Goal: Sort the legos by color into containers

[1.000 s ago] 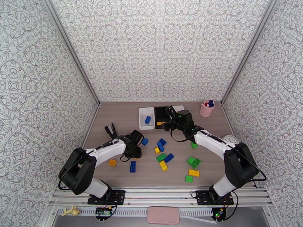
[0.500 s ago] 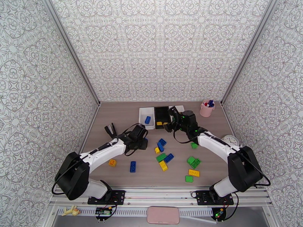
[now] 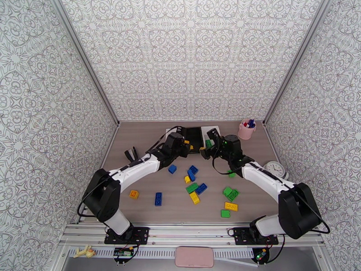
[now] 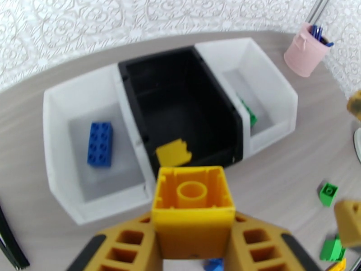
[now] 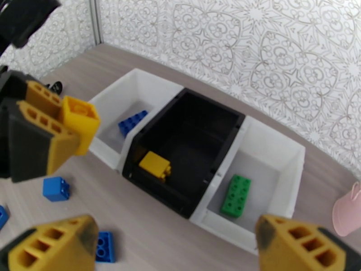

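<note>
Top view: your left arm reaches far, its left end effector [image 3: 184, 143] at the black bin's [image 3: 196, 134] near-left corner. The right end effector [image 3: 206, 148] is just right of it. Loose legos [image 3: 194, 198] are scattered nearer on the surface [image 3: 144, 132].

Left wrist: clamped on a yellow lego [image 4: 193, 208]. Left white bin [image 4: 56, 132] holds one blue lego [image 4: 99, 143]; the black bin holds a second yellow lego [image 4: 173, 153].

Right wrist: your right fingers are spread wide, gripping nothing. Right white bin [image 5: 298, 154] holds one green lego [image 5: 235, 195].
</note>
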Motion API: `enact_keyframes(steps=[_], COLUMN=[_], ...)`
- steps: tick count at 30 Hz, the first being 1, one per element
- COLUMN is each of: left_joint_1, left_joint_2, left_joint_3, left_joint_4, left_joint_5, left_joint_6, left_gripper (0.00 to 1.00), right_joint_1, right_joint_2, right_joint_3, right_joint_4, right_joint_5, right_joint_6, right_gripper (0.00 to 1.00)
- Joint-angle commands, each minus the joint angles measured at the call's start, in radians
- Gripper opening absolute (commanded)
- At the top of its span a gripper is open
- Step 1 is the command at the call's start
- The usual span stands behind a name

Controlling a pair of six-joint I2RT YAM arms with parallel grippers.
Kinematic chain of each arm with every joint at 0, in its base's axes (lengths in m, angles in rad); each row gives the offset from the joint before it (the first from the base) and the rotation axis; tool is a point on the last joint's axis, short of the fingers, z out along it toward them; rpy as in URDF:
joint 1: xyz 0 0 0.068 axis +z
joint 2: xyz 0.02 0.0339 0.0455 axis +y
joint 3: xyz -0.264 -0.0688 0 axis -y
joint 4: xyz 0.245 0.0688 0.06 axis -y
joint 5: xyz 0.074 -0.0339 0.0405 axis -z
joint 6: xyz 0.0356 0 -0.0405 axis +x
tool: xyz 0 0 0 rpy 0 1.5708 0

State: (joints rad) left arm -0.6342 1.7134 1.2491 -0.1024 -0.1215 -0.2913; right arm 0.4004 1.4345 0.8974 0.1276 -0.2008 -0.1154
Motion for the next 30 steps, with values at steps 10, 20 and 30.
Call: enact_keyframes(steps=[10,20,30], left_joint_1=[0.059,0.111,0.130], left_joint_2=[0.272,0.442,0.594], left_joint_3=[0.318,0.481,0.616], left_joint_4=[0.062,0.023,-0.042], left_joint_5=[0.072,0.067,0.092], left_joint_6=[0.035,0.045,0.058], left_gripper=[0.35,0.37,0.37], right_joint_1=[-0.015,-0.020,-0.023], right_joint_2=[-0.029,-0.012,0.033], right_joint_3=[0.011,0.031,0.089], right_joint_4=[0.024,0.021,0.017], right_joint_5=[-0.037,-0.042,-0.049], right_joint_6=[0.026,0.036,0.047], right_gripper=[0.96,0.96,0.95])
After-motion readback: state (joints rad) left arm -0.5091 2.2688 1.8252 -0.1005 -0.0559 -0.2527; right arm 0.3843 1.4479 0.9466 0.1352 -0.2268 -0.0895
